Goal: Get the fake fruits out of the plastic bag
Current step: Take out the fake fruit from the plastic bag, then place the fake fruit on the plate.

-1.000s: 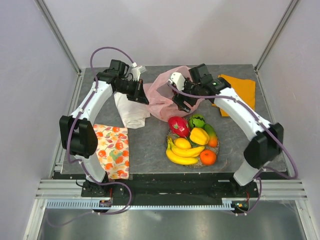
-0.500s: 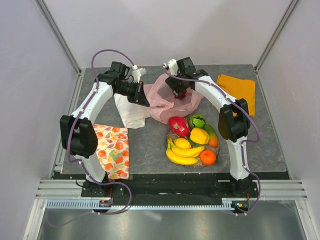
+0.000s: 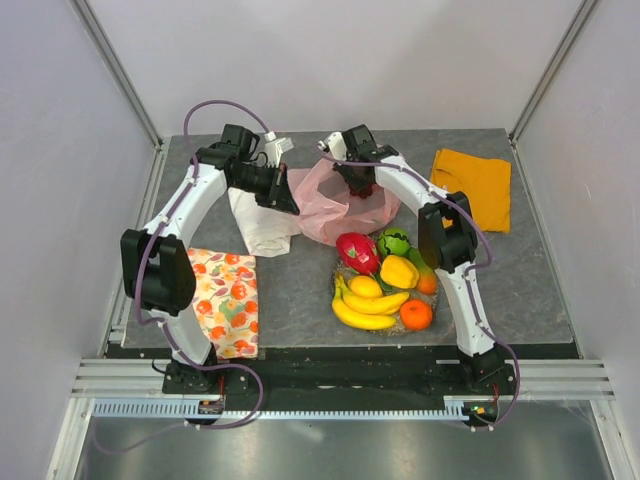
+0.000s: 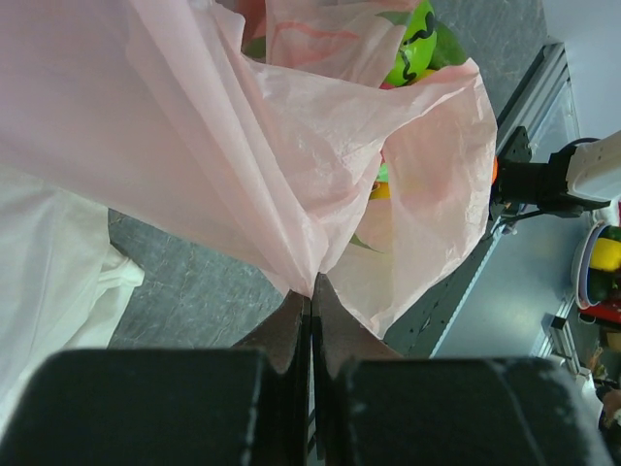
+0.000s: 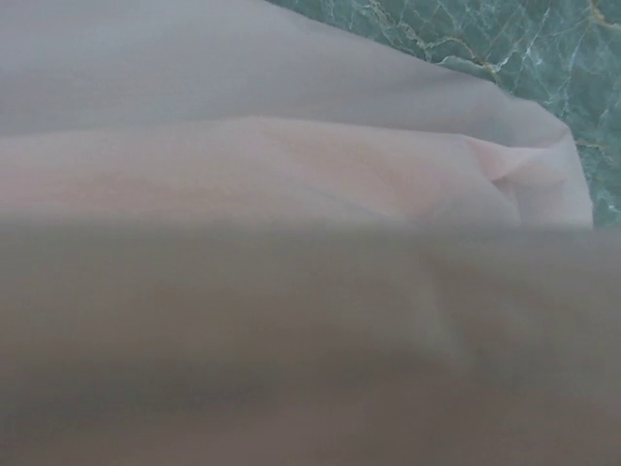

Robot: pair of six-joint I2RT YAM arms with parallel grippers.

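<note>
The pink plastic bag (image 3: 335,205) lies at the back middle of the table. My left gripper (image 3: 287,198) is shut on its left edge, and in the left wrist view the film (image 4: 291,165) is pinched between the closed fingers of that gripper (image 4: 311,291). My right gripper (image 3: 358,178) reaches down into the bag from behind. A dark reddish shape (image 3: 366,187) sits at its tip. The right wrist view shows mostly bag film (image 5: 291,175) close to the lens, so its fingers are hidden. Fake fruits lie in front: dragon fruit (image 3: 357,252), bananas (image 3: 366,308), orange (image 3: 415,314), green fruit (image 3: 393,241).
A white cloth (image 3: 262,222) lies left of the bag under my left arm. A fruit-patterned cloth (image 3: 225,300) is at the front left, an orange cloth (image 3: 472,185) at the back right. The fruit pile sits just in front of the bag.
My right arm has swung from the bag's right side round to its back, and the gripper has gone down into the bag. The left gripper has kept its hold.
</note>
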